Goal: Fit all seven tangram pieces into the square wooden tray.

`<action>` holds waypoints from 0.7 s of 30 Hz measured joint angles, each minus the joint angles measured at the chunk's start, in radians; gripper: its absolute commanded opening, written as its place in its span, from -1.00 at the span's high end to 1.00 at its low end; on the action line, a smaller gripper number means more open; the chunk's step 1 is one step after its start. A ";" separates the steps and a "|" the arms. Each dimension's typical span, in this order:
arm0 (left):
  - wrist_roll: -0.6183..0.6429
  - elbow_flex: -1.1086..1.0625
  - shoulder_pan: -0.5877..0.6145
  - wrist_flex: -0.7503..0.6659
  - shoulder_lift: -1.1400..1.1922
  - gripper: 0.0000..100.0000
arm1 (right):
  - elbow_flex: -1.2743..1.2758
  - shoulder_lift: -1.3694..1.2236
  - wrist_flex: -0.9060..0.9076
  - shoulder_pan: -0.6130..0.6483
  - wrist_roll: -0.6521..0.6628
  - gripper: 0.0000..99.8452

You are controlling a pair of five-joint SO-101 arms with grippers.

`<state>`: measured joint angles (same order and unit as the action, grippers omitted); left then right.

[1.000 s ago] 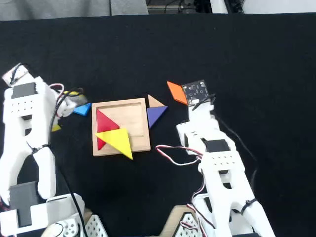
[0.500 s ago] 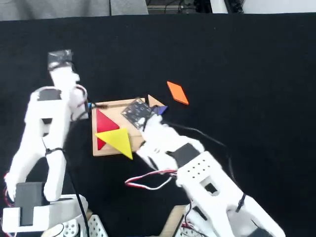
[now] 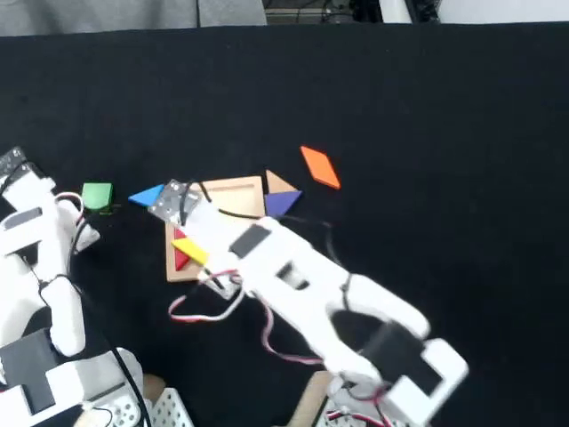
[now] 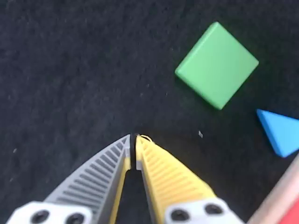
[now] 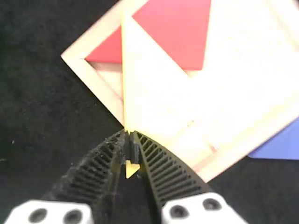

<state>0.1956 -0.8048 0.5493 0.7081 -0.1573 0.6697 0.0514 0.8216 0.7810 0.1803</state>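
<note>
The square wooden tray holds a red triangle. A yellow triangle lies across it, one corner sticking out over the tray's rim. My right gripper is shut, its tips right over that corner. That arm stretches across the tray and hides much of it. My left gripper is shut over bare cloth. Just beyond it lie the green square and a light blue triangle. The left arm stands at the table's left edge.
An orange parallelogram lies to the right beyond the tray. A tan triangle and a dark blue triangle sit against the tray's right side. Black cloth covers the table.
The right arm has swung left across the tray and come down at the yellow triangle. The left arm has drawn back to the left, uncovering the green square.
</note>
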 measured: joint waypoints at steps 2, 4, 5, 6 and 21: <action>0.005 -0.028 0.000 -0.052 0.000 0.94 | -0.035 -0.035 0.000 0.003 -0.002 0.98; 0.006 -0.038 0.000 -0.077 0.000 0.94 | -0.052 -0.049 0.000 0.006 -0.002 0.98; 0.006 -0.038 0.000 -0.083 0.000 0.94 | -0.057 -0.052 0.000 0.006 -0.002 0.98; 0.006 -0.040 0.000 -0.084 0.000 0.94 | -0.057 -0.054 0.000 0.006 -0.002 0.98; 0.006 -0.040 0.000 -0.092 0.000 0.94 | -0.064 -0.057 0.034 -0.169 -0.002 0.98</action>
<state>0.2018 -0.8447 0.5493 0.6160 -0.1573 0.6053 -0.0054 0.8554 0.6122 0.1788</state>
